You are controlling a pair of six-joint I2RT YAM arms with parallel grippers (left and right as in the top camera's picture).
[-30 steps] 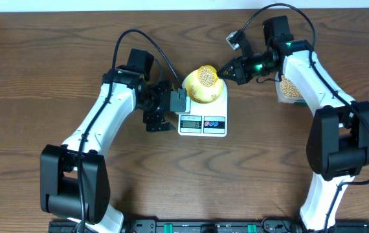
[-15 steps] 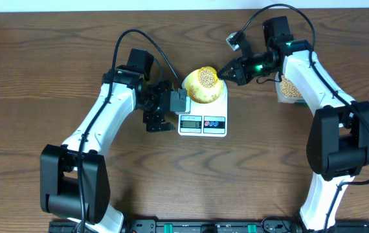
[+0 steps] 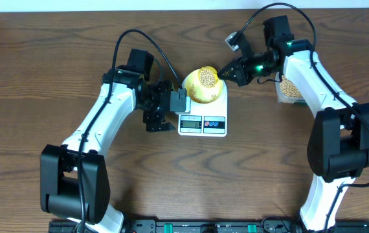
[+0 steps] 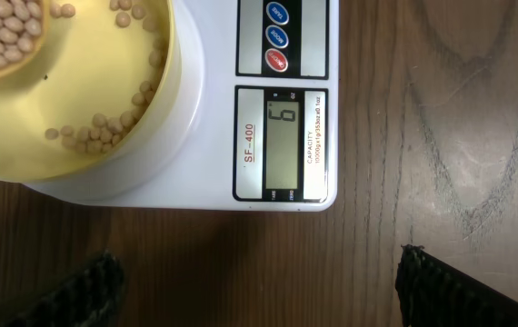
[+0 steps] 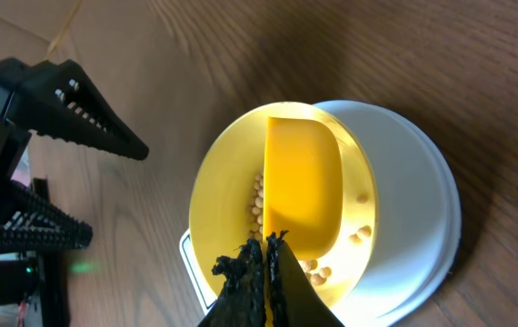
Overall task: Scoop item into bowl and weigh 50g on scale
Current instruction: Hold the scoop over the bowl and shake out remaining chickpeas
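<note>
The white scale (image 3: 202, 123) stands mid-table with the pale yellow bowl (image 3: 201, 95) on it. In the left wrist view its display (image 4: 282, 141) reads 6. A few tan beans (image 4: 95, 132) lie in the bowl (image 4: 164, 91). My right gripper (image 3: 226, 73) is shut on the handle of a bright yellow scoop (image 5: 300, 186), tilted over the bowl (image 5: 214, 182) with beans (image 3: 205, 76) heaped in it. In the right wrist view the jaws (image 5: 263, 259) pinch the handle. My left gripper (image 3: 171, 103) is open and empty, just left of the scale, fingers (image 4: 259, 300) apart over bare wood.
A clear plastic container (image 3: 290, 88) holding more beans sits at the right, beside the right arm. The scale's round buttons (image 4: 277, 36) face the table front. Brown wooden table all around.
</note>
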